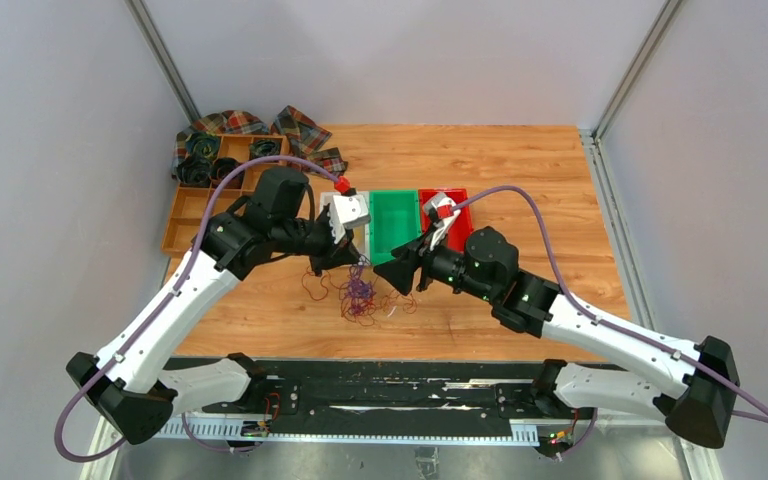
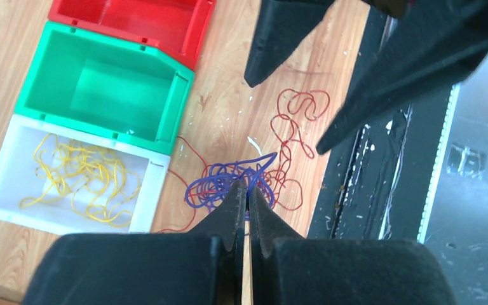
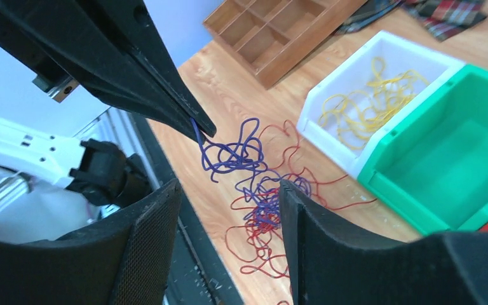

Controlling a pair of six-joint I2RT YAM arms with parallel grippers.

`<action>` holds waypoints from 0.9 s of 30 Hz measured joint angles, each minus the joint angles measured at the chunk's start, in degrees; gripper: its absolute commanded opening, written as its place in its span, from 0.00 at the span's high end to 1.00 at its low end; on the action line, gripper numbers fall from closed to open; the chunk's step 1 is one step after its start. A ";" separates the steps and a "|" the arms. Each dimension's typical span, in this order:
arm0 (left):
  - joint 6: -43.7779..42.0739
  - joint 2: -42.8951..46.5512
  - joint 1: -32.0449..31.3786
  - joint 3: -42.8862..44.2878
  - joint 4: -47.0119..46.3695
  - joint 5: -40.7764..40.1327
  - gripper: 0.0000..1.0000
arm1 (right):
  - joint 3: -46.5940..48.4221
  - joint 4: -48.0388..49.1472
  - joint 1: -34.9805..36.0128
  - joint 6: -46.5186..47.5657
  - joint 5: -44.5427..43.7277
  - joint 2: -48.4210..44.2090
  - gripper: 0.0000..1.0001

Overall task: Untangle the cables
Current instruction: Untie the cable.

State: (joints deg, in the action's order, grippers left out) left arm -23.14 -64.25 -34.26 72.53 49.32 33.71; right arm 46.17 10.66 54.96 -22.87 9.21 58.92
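The cables (image 1: 358, 298) lie as a loose clump of purple and dark red wires on the wooden table between my two grippers. My left gripper (image 2: 248, 185) is shut on a purple wire (image 2: 219, 181) and lifts a strand of it off the clump; in the right wrist view the strand (image 3: 235, 155) hangs from its tips. Dark red wires (image 2: 290, 130) spread on the table toward the near edge. My right gripper (image 3: 229, 197) is open and empty, its jaws wide apart high above the clump. Yellow wires (image 2: 82, 171) lie in the white bin (image 2: 155, 190).
A green bin (image 2: 171, 108) stands next to the white one, then a red bin (image 2: 190, 38). A wooden divided tray (image 1: 200, 200) with black coiled rolls and plaid cloths (image 1: 300, 125) sit at the back left. A black rail (image 1: 380, 385) runs along the near edge.
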 measured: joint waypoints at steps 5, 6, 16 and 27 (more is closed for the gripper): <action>6.73 0.00 0.00 1.42 -0.37 -3.30 0.99 | 0.26 1.92 5.64 5.49 -9.81 1.42 0.43; 7.76 0.02 0.00 1.55 -0.46 -3.50 0.99 | 0.55 2.12 6.60 6.45 -11.50 2.19 0.45; 11.61 0.35 0.00 2.82 0.11 -2.75 0.99 | 2.01 7.30 10.80 12.59 -27.06 8.13 0.53; 10.25 0.04 0.00 7.08 3.37 1.07 0.99 | 1.97 18.40 12.04 14.32 -32.04 14.21 0.56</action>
State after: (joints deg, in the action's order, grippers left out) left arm -12.88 -64.20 -34.26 79.61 52.69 34.79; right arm 48.14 29.06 67.00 -8.56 -22.83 73.12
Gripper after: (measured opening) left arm 0.019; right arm 0.464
